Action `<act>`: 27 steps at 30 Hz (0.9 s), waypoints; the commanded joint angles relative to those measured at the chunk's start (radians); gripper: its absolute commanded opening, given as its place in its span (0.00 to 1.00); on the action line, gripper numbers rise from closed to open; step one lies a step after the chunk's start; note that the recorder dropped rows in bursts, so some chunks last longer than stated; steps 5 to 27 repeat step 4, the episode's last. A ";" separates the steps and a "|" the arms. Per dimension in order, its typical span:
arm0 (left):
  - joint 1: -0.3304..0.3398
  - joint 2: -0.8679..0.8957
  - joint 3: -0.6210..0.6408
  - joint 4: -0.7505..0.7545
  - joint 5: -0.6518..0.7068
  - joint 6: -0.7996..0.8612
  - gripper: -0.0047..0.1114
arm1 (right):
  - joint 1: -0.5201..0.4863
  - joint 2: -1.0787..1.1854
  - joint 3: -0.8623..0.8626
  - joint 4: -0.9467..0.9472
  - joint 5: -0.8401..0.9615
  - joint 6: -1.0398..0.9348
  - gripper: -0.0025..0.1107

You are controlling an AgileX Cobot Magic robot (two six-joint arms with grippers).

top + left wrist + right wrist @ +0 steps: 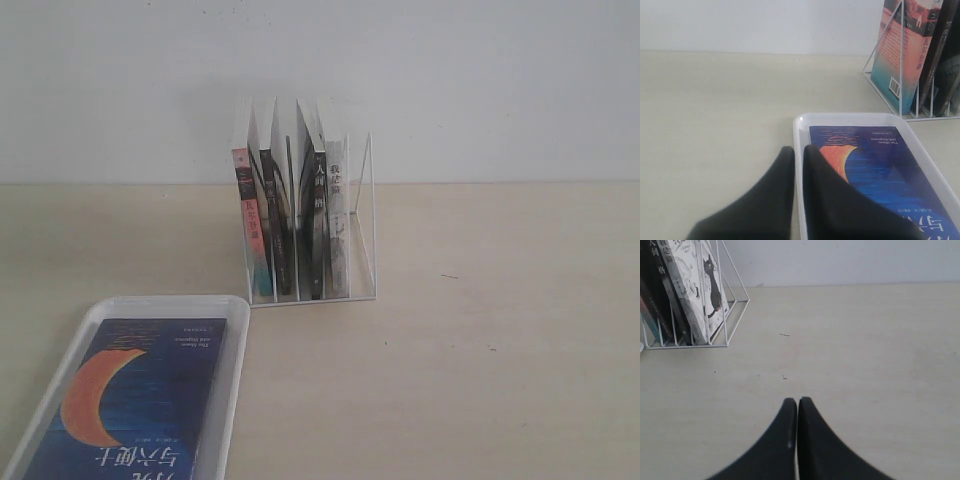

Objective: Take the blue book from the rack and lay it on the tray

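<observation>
Lower left, book (140, 400) flat in tray (236, 355), rack (366, 225) centre, left fingers (775, 200) nearly together, empty, right fingers (780, 440) pressed together, empty.

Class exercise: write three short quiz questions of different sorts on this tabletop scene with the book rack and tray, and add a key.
1. True or false: the blue book lies flat in the tray.
2. The left hand is: A wide open; B shut, holding nothing; C gripping the blue book.
3. Fill in: the book with a black cat on its cover stands in the ___.
Key: 1 true; 2 B; 3 rack.
</observation>
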 commanded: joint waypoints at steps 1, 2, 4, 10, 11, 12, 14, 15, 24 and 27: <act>0.004 -0.004 0.004 0.001 -0.004 -0.009 0.09 | -0.003 -0.005 -0.001 -0.004 -0.002 -0.004 0.02; 0.004 -0.004 0.004 0.001 -0.004 -0.009 0.09 | -0.003 -0.005 -0.001 -0.004 -0.002 -0.004 0.02; 0.004 -0.004 0.004 0.001 -0.004 -0.009 0.09 | -0.003 -0.005 -0.001 -0.004 -0.002 -0.004 0.02; 0.004 -0.004 0.004 0.001 -0.004 -0.009 0.09 | -0.003 -0.005 -0.001 -0.004 -0.002 -0.004 0.02; 0.004 -0.004 0.004 0.001 -0.004 -0.009 0.09 | -0.003 -0.005 -0.001 -0.004 -0.002 -0.004 0.02; 0.004 -0.004 0.004 0.001 -0.004 -0.009 0.09 | -0.003 -0.005 -0.001 -0.004 -0.002 -0.004 0.02; 0.004 -0.004 0.004 0.001 -0.004 -0.009 0.09 | -0.003 -0.005 -0.001 -0.004 -0.002 -0.004 0.02; 0.004 -0.004 0.004 0.001 -0.004 -0.009 0.09 | -0.003 -0.005 -0.001 -0.004 -0.002 -0.004 0.02; 0.004 -0.004 0.004 0.001 -0.004 -0.009 0.09 | -0.003 -0.005 -0.001 -0.004 -0.002 -0.004 0.02; 0.004 -0.004 0.004 0.001 -0.004 -0.009 0.09 | -0.003 -0.005 -0.001 -0.004 -0.002 -0.004 0.02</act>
